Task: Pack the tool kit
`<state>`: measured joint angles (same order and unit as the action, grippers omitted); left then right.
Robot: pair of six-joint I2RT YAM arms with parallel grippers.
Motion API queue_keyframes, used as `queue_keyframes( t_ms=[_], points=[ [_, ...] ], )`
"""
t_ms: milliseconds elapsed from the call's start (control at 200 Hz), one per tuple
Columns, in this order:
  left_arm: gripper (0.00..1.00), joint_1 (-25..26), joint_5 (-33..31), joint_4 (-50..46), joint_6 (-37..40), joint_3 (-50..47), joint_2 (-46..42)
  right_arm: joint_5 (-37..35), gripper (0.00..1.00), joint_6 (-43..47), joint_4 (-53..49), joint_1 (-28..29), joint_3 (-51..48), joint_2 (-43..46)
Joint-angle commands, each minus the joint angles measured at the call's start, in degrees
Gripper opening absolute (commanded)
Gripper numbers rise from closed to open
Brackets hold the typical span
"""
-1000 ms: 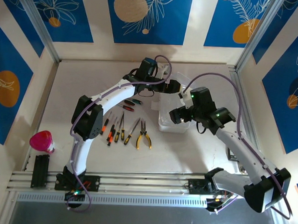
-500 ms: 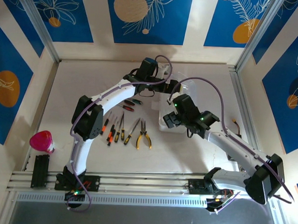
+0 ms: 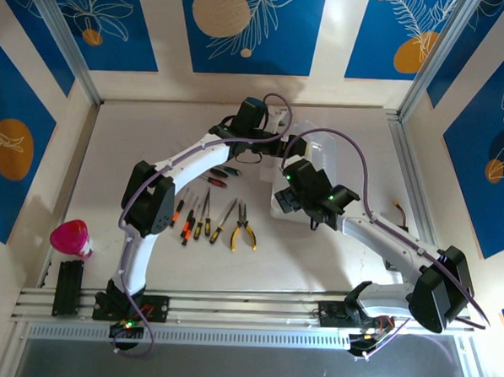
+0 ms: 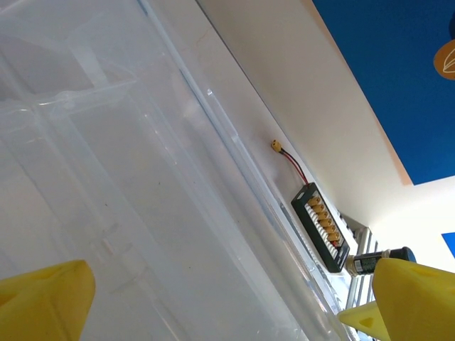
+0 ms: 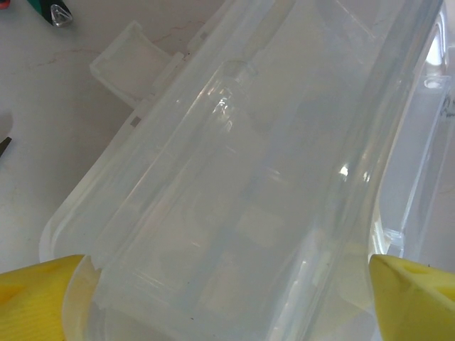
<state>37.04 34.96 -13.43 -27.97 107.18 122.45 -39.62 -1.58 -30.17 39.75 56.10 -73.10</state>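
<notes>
The clear plastic case (image 3: 278,209) lies right of the table's middle. My left gripper (image 3: 286,146) hangs open over its far left end; in the left wrist view the yellow fingertips (image 4: 44,300) stand wide apart above the case wall (image 4: 142,177). My right gripper (image 3: 287,190) hovers open over the near left part, its fingertips (image 5: 418,302) spread to either side of the case (image 5: 242,185). Yellow-handled pliers (image 3: 243,230) and a row of screwdrivers (image 3: 195,219) lie on the table left of the case. Three more tools (image 3: 219,174) lie behind them.
A pink cup (image 3: 72,238) stands at the near left by the metal rail (image 3: 229,310). A black connector block (image 4: 323,227) with a red wire sits beyond the case on the right. Walls close in the table at the back and both sides.
My right arm has lowered and turned its gripper above the case's near left part, and its jaws have narrowed a little. The left arm and the tools have not moved.
</notes>
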Motion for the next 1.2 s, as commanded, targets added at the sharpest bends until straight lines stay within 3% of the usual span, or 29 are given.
queue_keyframes(
  t_ms=[0, 555, 805, 1196],
  points=[
    [1.0, 0.9, 0.7, -2.1, 2.4, 1.5, -1.2, -2.8, 0.93, -0.9, -1.0, -0.1, 0.6, 0.2],
    [1.0, -4.1, -4.6, -5.2, 6.6, -6.8, -7.2, -2.8, 0.86, 0.1, -1.9, -0.1, 1.9, 1.9],
    [1.0, -4.2, -11.8, -14.8, 11.2, -5.7, -4.5, -2.3, 0.85, 0.6, -0.6, -0.2, 1.3, 3.7],
    [1.0, -3.7, -15.4, -18.7, 12.0, -5.9, 0.3, 0.7, 0.83, 0.4, 1.8, -1.7, -0.5, 8.5]
  ],
)
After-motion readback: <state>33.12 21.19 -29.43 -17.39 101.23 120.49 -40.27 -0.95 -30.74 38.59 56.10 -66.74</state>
